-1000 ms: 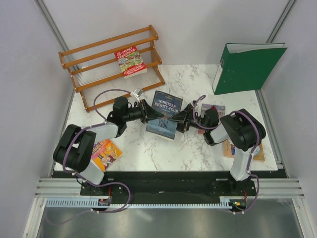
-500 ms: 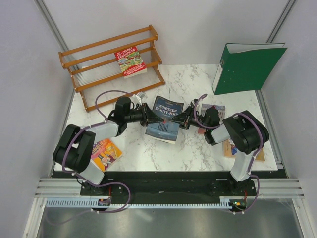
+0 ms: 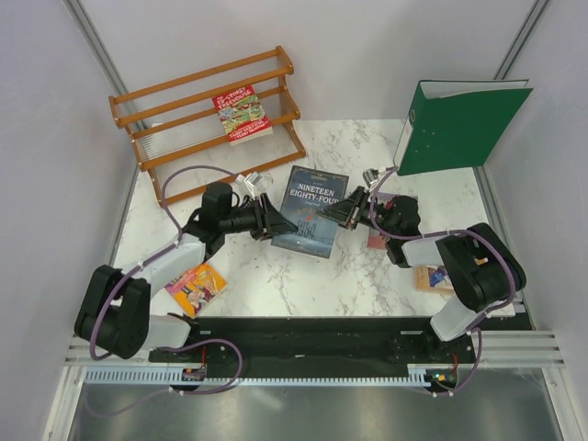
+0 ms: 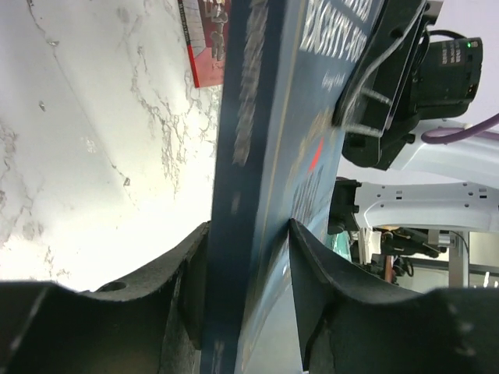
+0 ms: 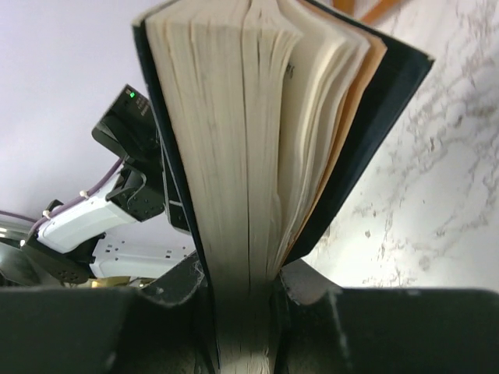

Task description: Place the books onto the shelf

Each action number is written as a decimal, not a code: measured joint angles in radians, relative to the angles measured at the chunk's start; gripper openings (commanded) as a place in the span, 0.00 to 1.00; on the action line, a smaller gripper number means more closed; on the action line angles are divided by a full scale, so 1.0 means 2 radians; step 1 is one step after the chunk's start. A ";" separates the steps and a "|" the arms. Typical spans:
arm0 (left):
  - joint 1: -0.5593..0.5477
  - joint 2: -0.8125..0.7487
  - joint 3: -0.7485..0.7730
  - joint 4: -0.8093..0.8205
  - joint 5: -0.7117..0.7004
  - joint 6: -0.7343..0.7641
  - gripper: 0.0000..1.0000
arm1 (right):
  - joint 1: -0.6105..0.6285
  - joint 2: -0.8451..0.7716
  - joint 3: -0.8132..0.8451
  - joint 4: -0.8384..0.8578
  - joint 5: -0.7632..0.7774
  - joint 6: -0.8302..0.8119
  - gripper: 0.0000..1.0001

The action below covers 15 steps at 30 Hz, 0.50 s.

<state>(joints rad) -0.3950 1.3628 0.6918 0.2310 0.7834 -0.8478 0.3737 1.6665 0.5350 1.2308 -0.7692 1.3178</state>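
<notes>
support surface: white marble-pattern table [image 3: 367,276].

items resting directly on the table:
- wooden shelf [image 3: 188,129], far left corner, set at an angle to the table edge, three stepped tiers.
- green ring binder [image 3: 459,124], far right corner, standing upright.
- yellow-purple book [image 3: 197,287], flat, near left edge.
- orange-brown book [image 3: 430,278], flat, near right side, partly hidden.
- pink-maroon book [image 3: 378,241], flat, just beside it toward the centre, mostly hidden.

the shelf carries one red book [image 3: 243,114], cover facing out, leaning back on the middle tier.
</notes>
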 measured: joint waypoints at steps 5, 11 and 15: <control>0.000 -0.053 -0.022 -0.028 -0.007 0.006 0.46 | -0.006 -0.032 0.000 -0.011 0.011 -0.024 0.00; 0.000 -0.090 -0.052 -0.048 -0.014 0.006 0.32 | -0.006 -0.033 0.000 -0.029 0.011 -0.031 0.00; 0.000 -0.113 -0.062 -0.049 -0.014 0.006 0.05 | -0.004 -0.033 0.000 -0.036 0.009 -0.031 0.00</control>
<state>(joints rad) -0.3950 1.1374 0.5686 0.1337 0.7551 -0.8356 0.3656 1.6012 0.5350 1.1584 -0.7506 1.2556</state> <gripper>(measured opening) 0.275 0.284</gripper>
